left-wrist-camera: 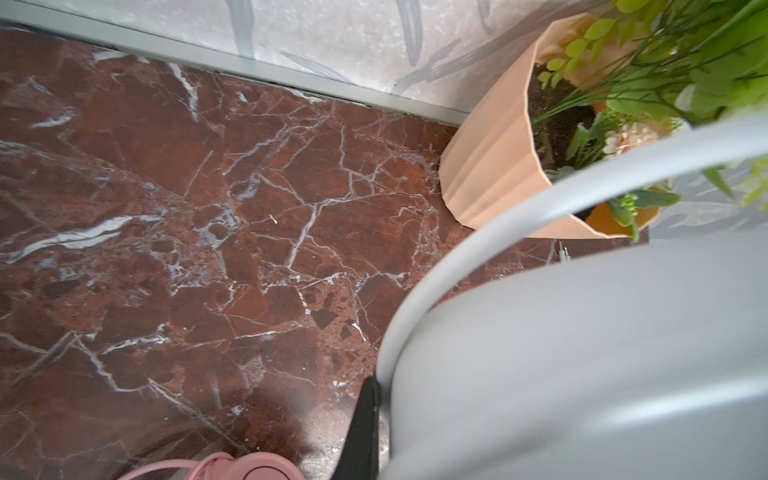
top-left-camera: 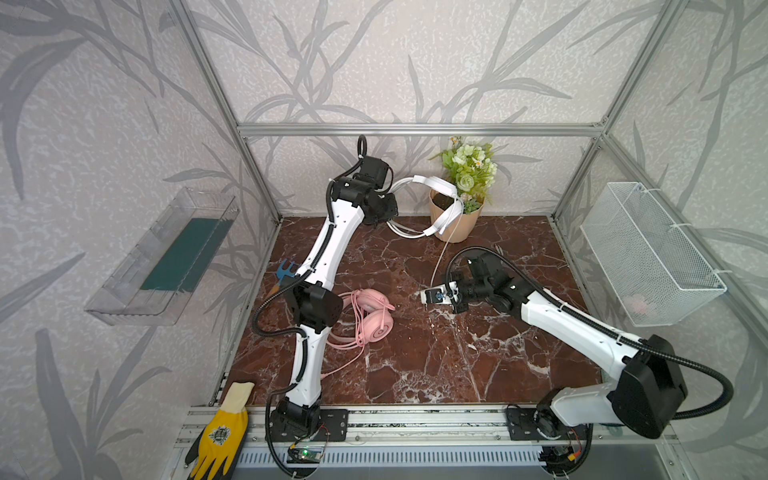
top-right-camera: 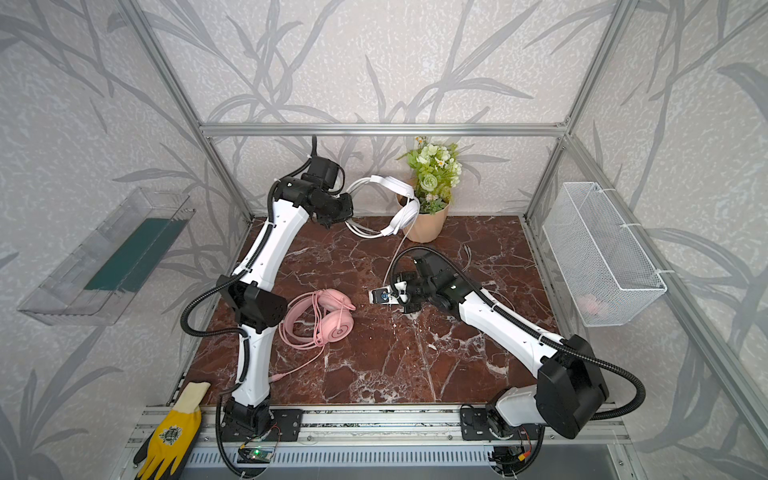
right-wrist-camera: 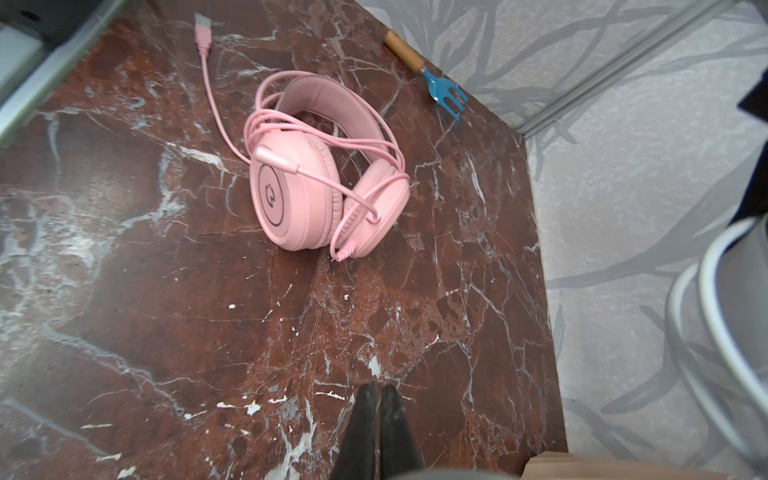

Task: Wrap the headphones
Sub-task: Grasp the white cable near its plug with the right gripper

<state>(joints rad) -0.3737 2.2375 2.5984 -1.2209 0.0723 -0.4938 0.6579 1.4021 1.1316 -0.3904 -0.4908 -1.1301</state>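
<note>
Both top views: the left gripper (top-left-camera: 388, 204) is up at the back of the table (top-left-camera: 457, 353), clenched on the white headphones (top-left-camera: 439, 187), which hang clear of the surface. Their headband arcs left of the flower pot (top-left-camera: 455, 226), one earcup in front of the pot. The white cable (top-left-camera: 441, 257) drops from them to the right gripper (top-left-camera: 428, 300), high over mid-table and pointing at the pink headphones (top-left-camera: 374, 320). The pink set lies on the table left of centre, beside the left arm's elbow, with its cable looped round it and the end trailing toward the front. Blue rake (top-left-camera: 286, 270) by the left wall, yellow glove (top-left-camera: 222, 432) on the front rail, wire basket (top-left-camera: 648, 253) on the right wall, clear tray (top-left-camera: 166, 253) on the left wall.

Left wrist: one black finger (left-wrist-camera: 365, 428) is against a big blurred white headband. A thin band curves up past the pot. A pink earcup shows at the frame edge.

Right wrist: fingertips (right-wrist-camera: 370, 411) are pressed together, clenched, over bare marble. The white cable is caught in them. The pink headphones lie ahead on their side, earcups together, cable wound over band and cups, plug (right-wrist-camera: 203, 31) lying apart. Rake by the wall.
</note>
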